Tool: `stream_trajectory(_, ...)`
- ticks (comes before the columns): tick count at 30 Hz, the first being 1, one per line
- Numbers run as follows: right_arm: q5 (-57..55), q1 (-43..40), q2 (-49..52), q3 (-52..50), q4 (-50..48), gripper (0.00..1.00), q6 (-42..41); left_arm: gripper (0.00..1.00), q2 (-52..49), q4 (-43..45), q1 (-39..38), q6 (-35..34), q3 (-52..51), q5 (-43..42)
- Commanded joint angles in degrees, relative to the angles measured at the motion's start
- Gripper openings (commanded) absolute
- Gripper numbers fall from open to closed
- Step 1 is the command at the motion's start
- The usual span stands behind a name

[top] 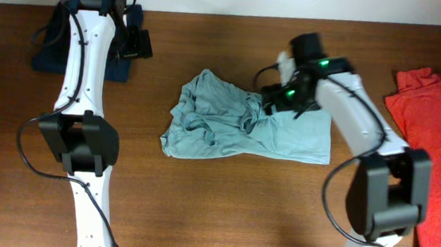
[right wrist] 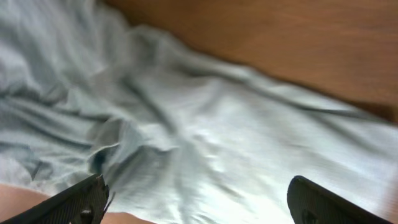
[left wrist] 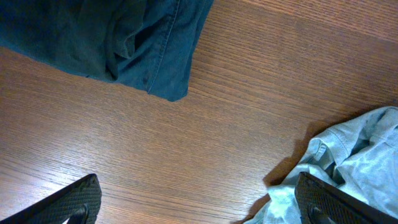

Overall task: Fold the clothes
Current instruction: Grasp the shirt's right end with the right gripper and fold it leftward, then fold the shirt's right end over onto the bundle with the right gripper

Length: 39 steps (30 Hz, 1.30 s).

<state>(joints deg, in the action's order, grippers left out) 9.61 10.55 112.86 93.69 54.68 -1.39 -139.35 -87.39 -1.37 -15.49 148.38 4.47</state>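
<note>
Light blue shirt (top: 244, 127) crumpled mid-bench (top: 196, 217), no clean fold yet. Your right end effector (right wrist: 199, 208) hovers over it, fingers spread, empty. Left end effector (left wrist: 199, 205) likewise, over bare wood. Dark blue garment (top: 47, 44) beside it looks folded. Red shirt (top: 433, 158) waits untouched. Judge: most folding left.

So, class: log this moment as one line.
left gripper open above table | right gripper open over light-blue shirt | shirt crumpled

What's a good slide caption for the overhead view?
Right gripper over a crumpled light blue shirt, left gripper near a navy garment, red shirt at the right edge.
</note>
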Motion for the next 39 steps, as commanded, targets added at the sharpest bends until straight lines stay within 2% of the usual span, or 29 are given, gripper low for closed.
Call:
stream_trajectory(1, 3.9, -6.3, -5.5, 2.4, 3.7, 0.98, -0.6, 0.99, 1.2, -0.1, 0.0, 0.1, 0.7, -0.4)
stream_trajectory(3, 3.7, -8.7, -5.4, 2.3, 6.3, 0.93, -0.6, 0.99, 1.2, -0.1, 0.0, 0.1, 0.7, -0.4)
stream_trajectory(4, 3.7, -9.8, -5.2, 1.8, 7.0, 0.86, -0.6, 0.99, 1.2, -0.1, 0.0, 0.1, 0.7, -0.4)
stream_trajectory(6, 3.6, -11.6, -4.8, 0.5, 7.3, 0.65, -0.6, 0.99, 1.2, -0.1, 0.0, 0.1, 0.7, -0.4)
stream_trajectory(7, 3.2, -12.7, -4.3, -0.7, 7.0, 0.59, -0.6, 0.99, 1.2, -0.1, 0.0, 0.1, 0.7, -0.4)
stream_trajectory(14, 4.4, -17.2, -1.7, -11.7, -3.4, 0.62, -0.6, 0.99, 1.2, -0.1, 0.0, 0.1, 0.7, -0.4)
stream_trajectory(25, 7.1, -17.7, -1.7, -23.6, -17.9, 0.62, -0.6, 0.99, 1.2, -0.1, 0.0, 0.1, 0.7, -0.4)
stream_trajectory(26, 7.2, -17.7, -1.7, -24.0, -18.6, 0.57, -0.6, 0.99, 1.2, -0.1, 0.0, 0.1, 0.7, -0.4)
stream_trajectory(27, 7.1, -17.7, -1.7, -24.1, -18.7, 0.43, -0.6, 0.99, 1.2, -0.1, 0.0, 0.1, 0.7, -0.4)
stream_trajectory(28, 7.1, -17.7, -1.7, -24.1, -18.8, 0.15, -0.6, 0.99, 1.2, -0.1, 0.0, 0.1, 0.7, -0.4)
stream_trajectory(29, 6.9, -18.1, -1.9, -23.8, -18.7, 0.04, -0.6, 0.99, 1.2, -0.1, 0.0, 0.1, 0.7, -0.4)
stream_trajectory(34, 6.6, -21.8, -2.7, -20.0, -15.1, 0.04, -0.5, 0.99, 1.2, -0.1, 0.0, 0.1, 0.7, -0.4)
stream_trajectory(39, 6.3, -29.8, -2.8, -13.4, -5.8, 0.04, 3.6, 0.99, 1.2, -0.1, 0.0, 0.1, 0.7, -0.4)
